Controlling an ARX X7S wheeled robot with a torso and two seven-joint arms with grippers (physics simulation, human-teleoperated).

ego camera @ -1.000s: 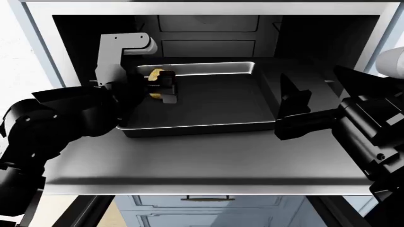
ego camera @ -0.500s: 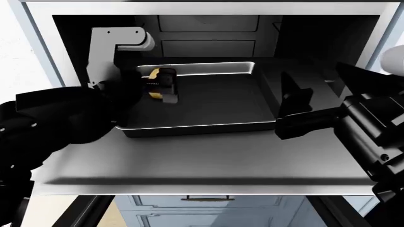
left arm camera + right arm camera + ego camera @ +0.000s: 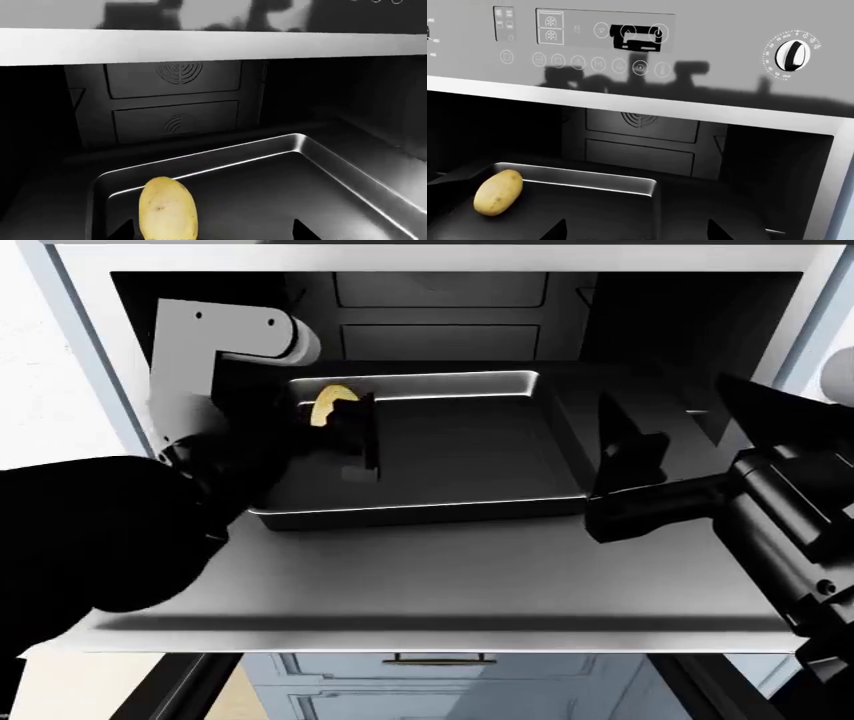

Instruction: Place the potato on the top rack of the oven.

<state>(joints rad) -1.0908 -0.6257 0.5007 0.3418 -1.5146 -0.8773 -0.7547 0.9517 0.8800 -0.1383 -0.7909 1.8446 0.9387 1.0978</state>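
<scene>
My left gripper (image 3: 350, 445) now open and drawn back, smooth oval potato (image 3: 328, 405) released just beyond it in metal tray (image 3: 454, 502), right gripper (image 3: 674, 445) open.

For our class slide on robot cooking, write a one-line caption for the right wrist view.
A potato lies free in the baking tray inside the open oven.

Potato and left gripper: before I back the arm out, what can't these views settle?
- Left gripper, head view: black on dark tray; fingertips merge, so open or shut is unclear.
- Left wrist view: only the finger tips show at the frame edge.
- Potato: its lower end is cut off there; tray contact is unseen.
- Right gripper: its dark fingers blend into the oven.
</scene>
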